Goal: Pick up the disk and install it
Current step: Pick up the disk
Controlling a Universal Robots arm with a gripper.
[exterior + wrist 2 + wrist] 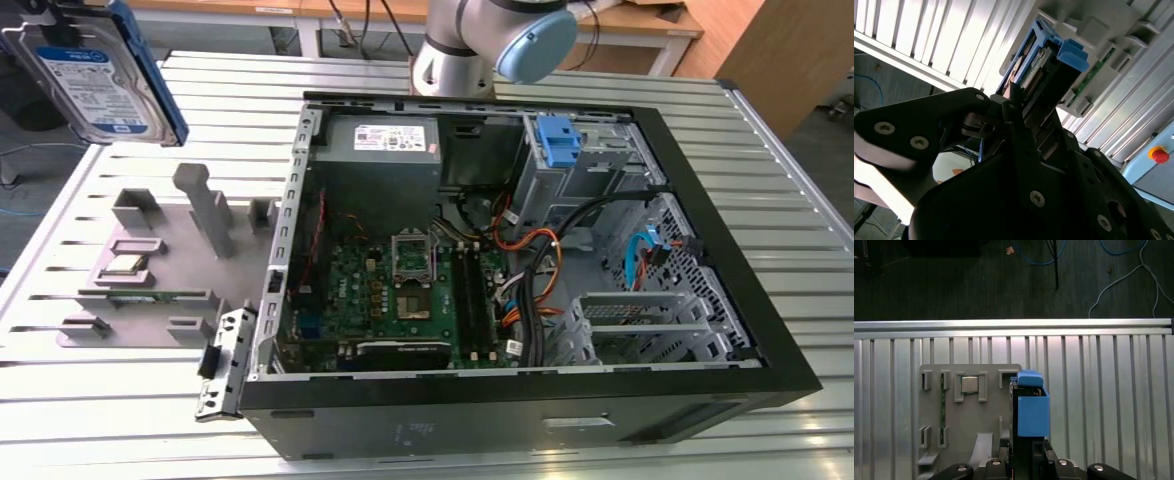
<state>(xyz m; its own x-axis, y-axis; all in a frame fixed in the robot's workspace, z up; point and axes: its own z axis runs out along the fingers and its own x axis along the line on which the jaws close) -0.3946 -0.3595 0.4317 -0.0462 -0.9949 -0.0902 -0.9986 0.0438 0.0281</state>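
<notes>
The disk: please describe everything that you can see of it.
The disk is a flat silver-black drive with a blue-and-white label, clipped in a blue plastic carrier. It is off the table, high at the exterior view's left, outside the case. The gripper is shut on it; nothing else touches it.

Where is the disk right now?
The disk is held in the end effector, up at the exterior view's top left, above the grey parts holder.

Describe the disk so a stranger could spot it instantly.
From the open computer case, look to the exterior view's upper left, above the grey fixture tray: the disk hangs there, aloft. Unlike the case's blue bracket, it bears a blue-and-white label.
</notes>
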